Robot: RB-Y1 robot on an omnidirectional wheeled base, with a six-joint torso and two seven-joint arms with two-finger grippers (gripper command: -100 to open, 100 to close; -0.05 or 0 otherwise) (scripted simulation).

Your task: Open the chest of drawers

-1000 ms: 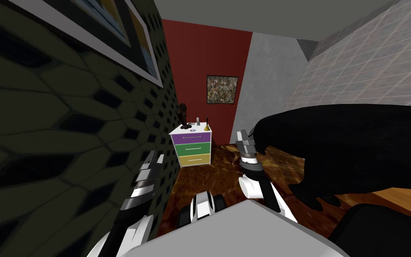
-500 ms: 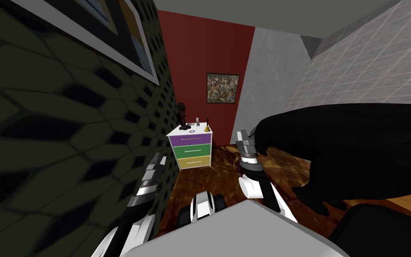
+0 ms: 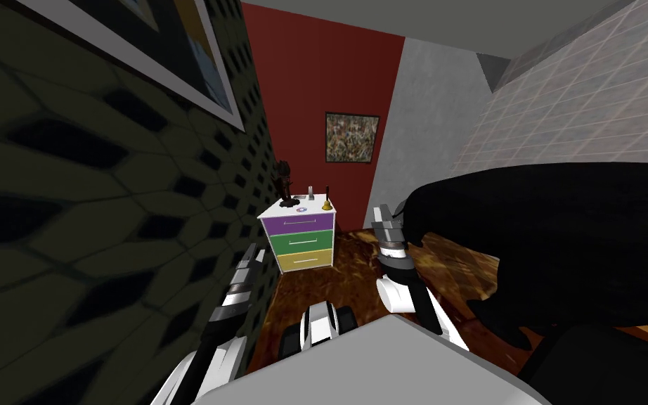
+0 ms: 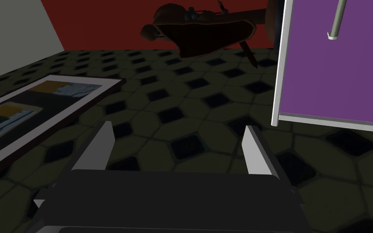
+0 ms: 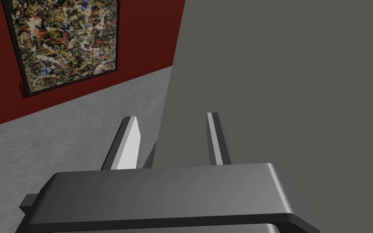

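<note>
Chest (image 3: 297, 238) stands in the far corner against the patterned wall (image 3: 69, 211), with purple, green and yellow drawers all shut, well ahead of both arms. Over the last second it sits slightly further left and larger in the head view: my base advancing, not the chest moving. Judged approach phase, handle out of reach. Left gripper (image 4: 177, 133): fingers apart, empty, pointing along the wall toward the purple drawer (image 4: 335, 73) and its handle (image 4: 334, 20). Right gripper (image 5: 171, 119): fingers apart, empty. Floor (image 3: 344, 274) lane is narrow, with the wall close beside the left arm and a black bulk (image 3: 561, 232) on the right.
</note>
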